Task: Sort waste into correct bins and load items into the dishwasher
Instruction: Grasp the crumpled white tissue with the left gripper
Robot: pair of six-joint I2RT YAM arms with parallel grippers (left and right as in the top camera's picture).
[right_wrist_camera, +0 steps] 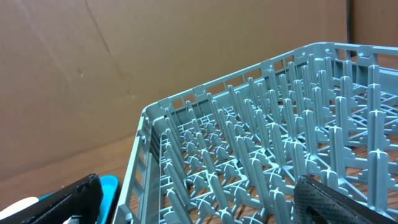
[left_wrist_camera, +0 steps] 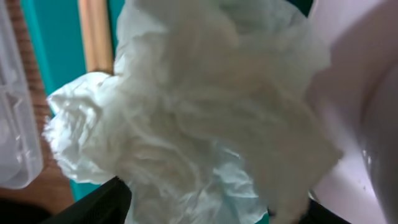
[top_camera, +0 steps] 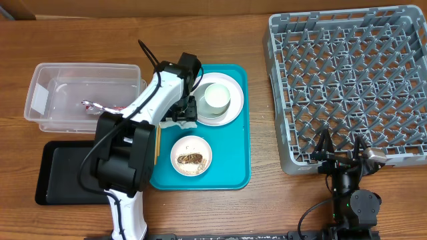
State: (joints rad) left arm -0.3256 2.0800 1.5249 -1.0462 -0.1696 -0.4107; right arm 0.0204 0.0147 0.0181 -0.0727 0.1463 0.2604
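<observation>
A crumpled white napkin (left_wrist_camera: 186, 106) lies on the teal tray (top_camera: 233, 170), beside the white plate (top_camera: 230, 113). My left gripper (top_camera: 181, 112) is right over the napkin, jaws open, one finger (left_wrist_camera: 93, 205) on each side of the paper. A white cup (top_camera: 217, 97) stands on the plate. A white bowl (top_camera: 191, 155) holds rice and a brown scrap. Wooden chopsticks (top_camera: 158, 143) lie along the tray's left edge. A red wrapper (top_camera: 100, 107) is in the clear tub (top_camera: 47, 77). My right gripper (top_camera: 340, 155) hangs open at the front edge of the grey dish rack (top_camera: 353, 87), holding nothing.
A flat black tray (top_camera: 63, 170) lies in front of the clear tub, partly under my left arm. The dish rack's upright pegs (right_wrist_camera: 273, 143) rise just ahead of my right gripper (right_wrist_camera: 199, 205). Bare wooden table separates the teal tray from the rack.
</observation>
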